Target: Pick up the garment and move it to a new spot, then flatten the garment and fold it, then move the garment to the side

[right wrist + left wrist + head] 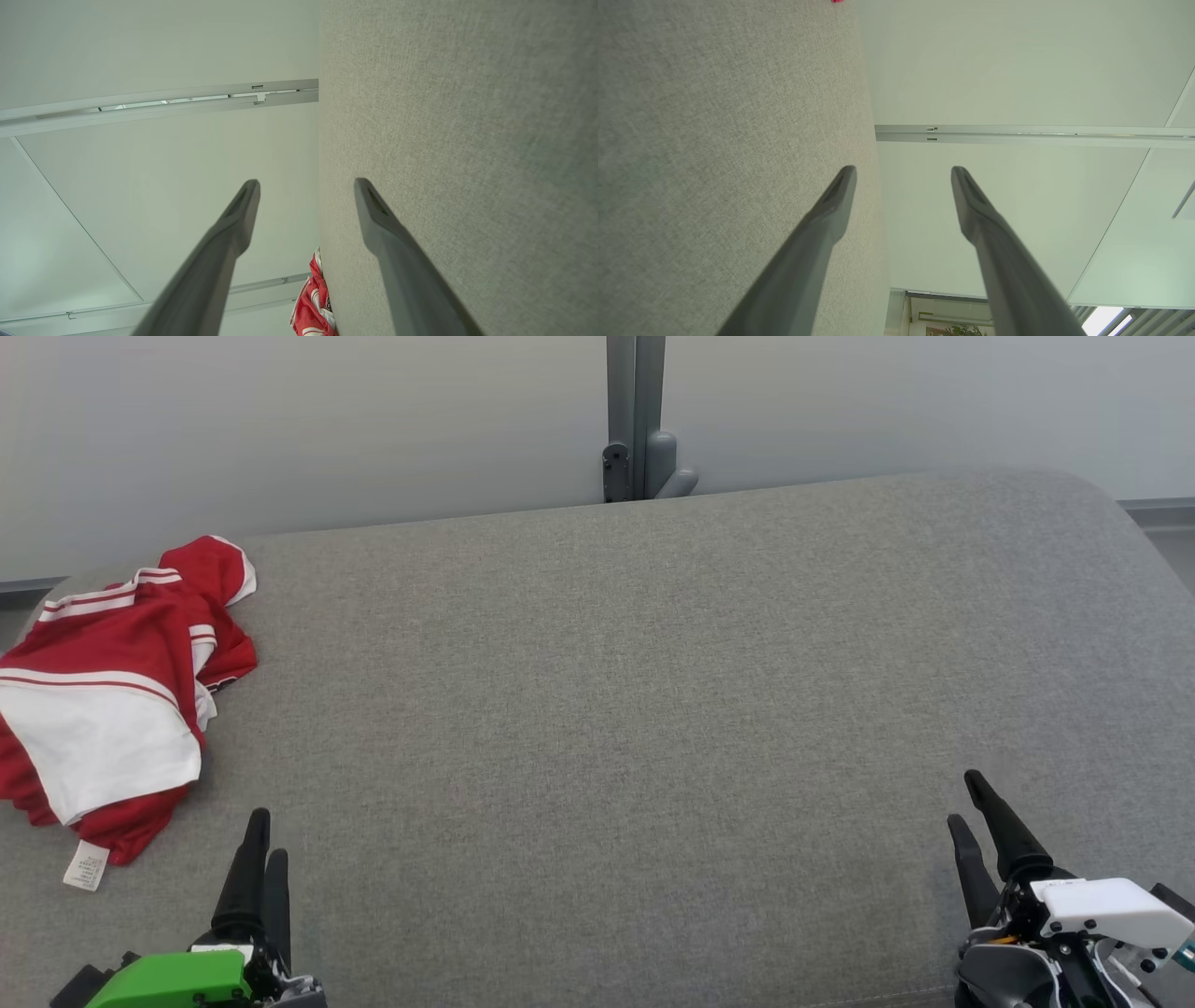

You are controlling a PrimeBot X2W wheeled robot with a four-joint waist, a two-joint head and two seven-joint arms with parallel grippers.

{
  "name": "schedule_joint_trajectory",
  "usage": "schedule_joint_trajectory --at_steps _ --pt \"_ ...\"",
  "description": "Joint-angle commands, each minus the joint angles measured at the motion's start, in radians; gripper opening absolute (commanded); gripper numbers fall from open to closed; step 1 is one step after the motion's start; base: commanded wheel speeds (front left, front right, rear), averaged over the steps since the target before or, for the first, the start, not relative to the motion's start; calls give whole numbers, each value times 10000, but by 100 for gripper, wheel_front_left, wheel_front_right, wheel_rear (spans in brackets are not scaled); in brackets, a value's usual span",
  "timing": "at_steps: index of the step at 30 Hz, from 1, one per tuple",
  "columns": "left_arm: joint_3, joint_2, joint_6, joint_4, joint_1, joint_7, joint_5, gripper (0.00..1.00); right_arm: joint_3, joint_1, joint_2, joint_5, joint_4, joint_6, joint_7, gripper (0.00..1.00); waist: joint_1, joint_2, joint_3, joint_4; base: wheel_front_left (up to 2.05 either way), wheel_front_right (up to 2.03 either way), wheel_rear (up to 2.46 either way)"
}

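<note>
Red and white cloth lies bunched at the far left of the grey fabric-covered worktop [616, 709]: this is the garment [112, 709]. The left edge of the head view cuts it off, so its full outline cannot be made out. It is crumpled, with red folds over a broad white panel and thin white stripes near the top, and which part is sleeve or body is hard to say. A small white label [86, 865] sticks out at its near edge and lies flat on the fabric; its print is too small to read. A dark mark on the garment's right side is half tucked under a fold. The right wrist view catches just a scrap of the garment [313, 303] at the bottom edge, against the worktop's rim, and the left wrist view shows no more than a red sliver at its top edge. The left hand [269, 835] hangs over the worktop near the garment's lower right corner without touching it. Its fingers look close together from the head, but its own wrist view shows the left hand [903, 170] with fingers clearly apart and nothing between them. The right hand [963, 798] is well apart from the garment, at the lower right, and its wrist view shows the right hand [306, 182] likewise spread and empty. Both wrists, one green [168, 980] and one white [1111, 905], are cut off by the bottom edge. A grey post [635, 411] stands against the pale wall behind.
</note>
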Motion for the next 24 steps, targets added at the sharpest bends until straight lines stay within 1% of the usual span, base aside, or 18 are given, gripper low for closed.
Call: schedule_joint_trajectory --at_steps 1,8,12,19,24 --pt "-94 6 0 -51 -7 -84 42 100 56 10 -11 -33 -56 0 -102 100 0 2 -4 0 0 0 0" --pt "-338 14 1 -171 39 -359 198 100 184 119 -21 -232 -185 1 -443 100 0 6 -15 -2 0 0 0" --pt "-480 20 1 -233 47 -532 487 100 238 165 -28 -518 -245 1 -658 100 0 9 -23 -3 0 0 0" --pt "-627 29 132 -462 22 -816 1472 100 218 230 -40 -1390 -467 1 -1011 100 0 14 -36 -2 0 0 0" --pt "-677 35 277 -778 -6 -1005 2392 100 165 257 -49 -2189 -702 2 -1247 100 0 18 -38 -4 0 0 0"
